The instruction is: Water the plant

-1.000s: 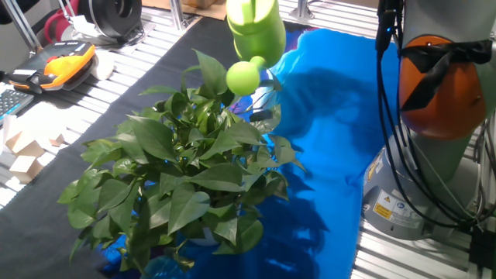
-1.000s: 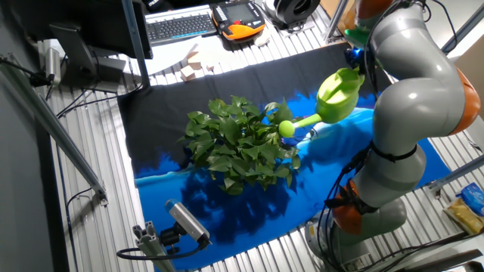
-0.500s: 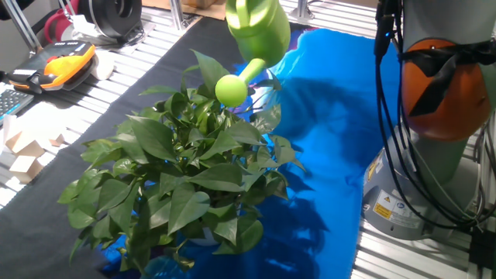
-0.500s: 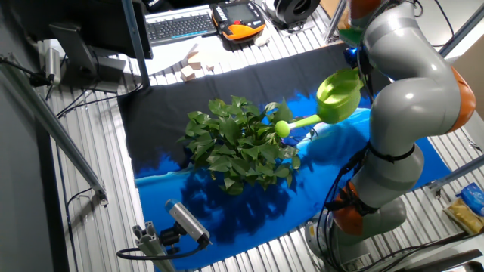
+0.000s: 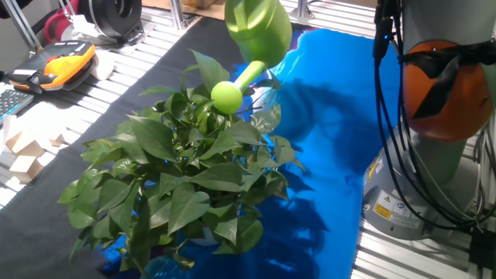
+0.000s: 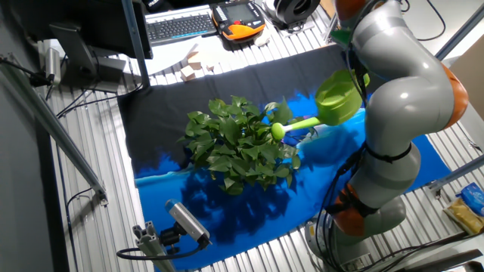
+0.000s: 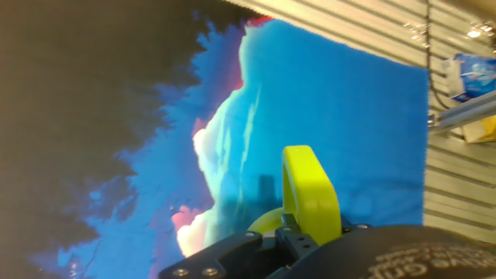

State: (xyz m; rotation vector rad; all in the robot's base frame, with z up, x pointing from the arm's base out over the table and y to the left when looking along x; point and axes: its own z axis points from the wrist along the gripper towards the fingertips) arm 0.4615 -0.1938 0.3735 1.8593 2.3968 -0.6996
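So the plant (image 5: 182, 167) fills the lower left and middle of one fixed view, a big bushy heap of glossy pointed leaves sitting on a blue and black cloth (image 5: 333, 116) that covers the slatted surface (image 5: 124, 62). In the other fixed view the plant (image 6: 238, 143) is dead center of the frame.

A lime-green watering can (image 5: 260, 27) is up in the air at the top middle, tilted with its spout slanting down to the left. The round spout head (image 5: 226, 97) sits right over the top leaves on the plant's upper right side, close to or touching them, hard to say which.

The fingers can't be made out in either fixed view. In the hand view a yellow-green handle (image 7: 310, 194) sticks up from the black gripper (image 7: 291, 232) at the bottom edge, so it looks clamped on the can's handle.

Upper left of one fixed view has an orange pendant (image 5: 66, 62) and pale wooden blocks (image 5: 23, 147).
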